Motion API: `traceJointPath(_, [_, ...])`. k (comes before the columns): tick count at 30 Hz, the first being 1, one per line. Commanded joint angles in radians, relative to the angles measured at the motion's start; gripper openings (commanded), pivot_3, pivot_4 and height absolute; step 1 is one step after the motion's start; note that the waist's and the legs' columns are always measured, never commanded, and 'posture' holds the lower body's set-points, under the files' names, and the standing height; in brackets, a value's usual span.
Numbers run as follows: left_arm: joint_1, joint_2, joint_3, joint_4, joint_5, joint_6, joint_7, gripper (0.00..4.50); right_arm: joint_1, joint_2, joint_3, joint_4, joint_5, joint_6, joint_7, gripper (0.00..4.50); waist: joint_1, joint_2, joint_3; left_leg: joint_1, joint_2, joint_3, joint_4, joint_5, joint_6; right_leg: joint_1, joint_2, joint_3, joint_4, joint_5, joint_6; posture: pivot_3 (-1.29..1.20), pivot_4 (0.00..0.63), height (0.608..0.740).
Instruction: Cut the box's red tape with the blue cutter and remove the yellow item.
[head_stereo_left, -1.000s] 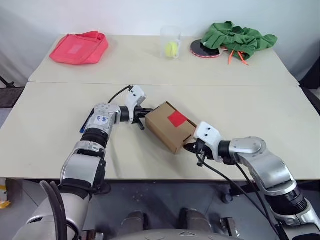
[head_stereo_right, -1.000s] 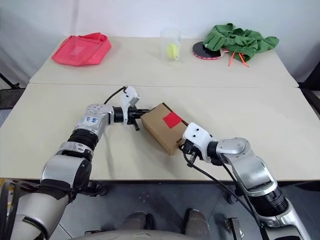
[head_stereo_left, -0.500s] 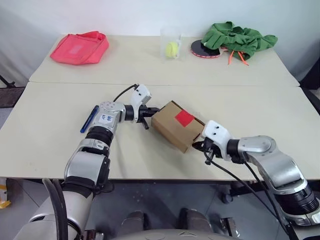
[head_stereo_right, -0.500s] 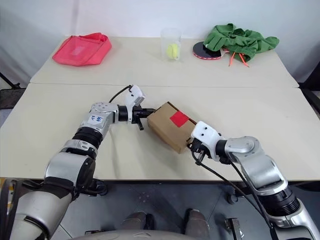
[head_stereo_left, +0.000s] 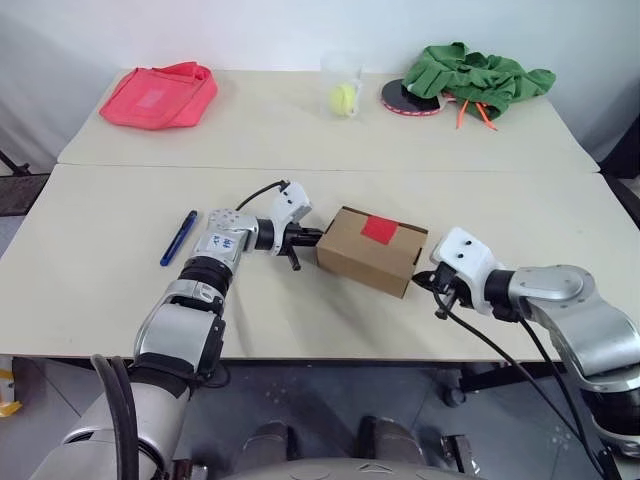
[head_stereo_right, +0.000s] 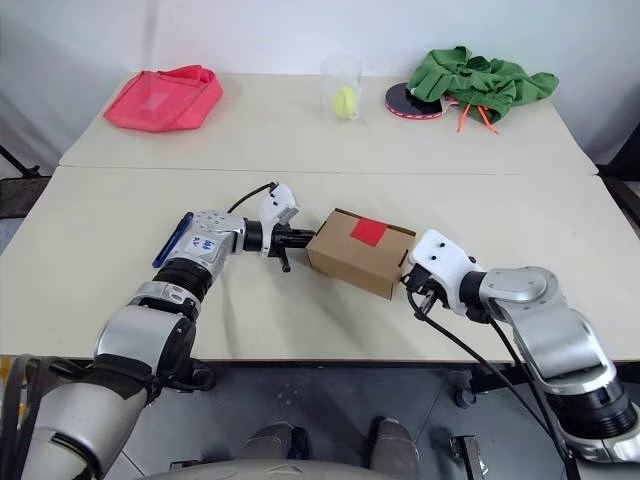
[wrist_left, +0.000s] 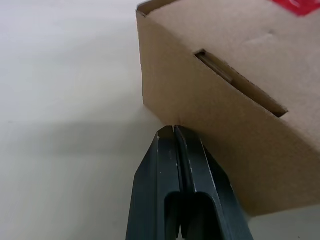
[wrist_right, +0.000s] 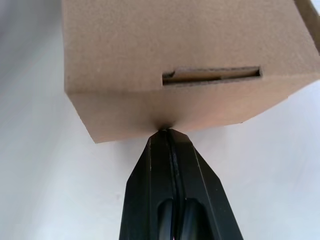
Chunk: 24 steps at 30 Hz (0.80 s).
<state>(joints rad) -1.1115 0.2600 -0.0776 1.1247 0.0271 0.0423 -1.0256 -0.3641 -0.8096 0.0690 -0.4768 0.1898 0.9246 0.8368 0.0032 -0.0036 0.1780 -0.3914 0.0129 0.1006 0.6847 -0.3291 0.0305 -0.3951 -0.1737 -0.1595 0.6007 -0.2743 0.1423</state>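
Your left gripper (head_stereo_left: 312, 237) and right gripper (head_stereo_left: 424, 279), both pressed together, squeeze the box (head_stereo_left: 372, 250) between them; the blue cutter (head_stereo_left: 179, 237) lies, probably loose, at nine o'clock, nearer your left.

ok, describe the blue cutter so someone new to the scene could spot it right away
Start at the near table, on the robot's left side. The blue cutter lies flat there, just outside the left arm's forearm, well left of the cardboard box. It is the one slim blue pen-shaped thing on the tables; everything else is bulkier, like the red-pink cloth bag on the far table.
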Motion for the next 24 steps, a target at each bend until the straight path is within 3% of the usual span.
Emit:
traceJointPath(1, [-0.001,-0.004,0.001,0.005,-0.003,-0.019,-0.017,0.04,0.018,-0.009,-0.036,-0.071,0.036,0.015,-0.011,0.00,-0.001,0.000,0.000,0.000,0.000,0.000,0.000,0.000,0.000,0.000,0.000,0.000,0.000,0.000,0.000,0.00,0.150,0.740])
traceJointPath(9, [-0.016,-0.045,0.010,0.016,-0.011,-0.024,0.001,0.04,-0.012,0.042,0.063,-0.028,0.024,-0.012,-0.050,0.00,-0.003,-0.001,0.000,0.000,0.000,0.000,0.000,0.000,0.000,0.000,0.000,0.000,0.000,0.000,0.000,0.00,0.150,0.740])
traceJointPath(24, [0.001,0.120,0.048,-0.011,-0.013,-0.035,0.015,0.04,0.092,-0.202,0.034,-0.072,-0.059,-0.065,-0.036,0.00,-0.004,-0.001,0.001,0.000,0.000,0.000,0.000,0.000,0.000,-0.001,0.000,0.000,0.000,0.000,0.000,0.00,0.150,0.740])
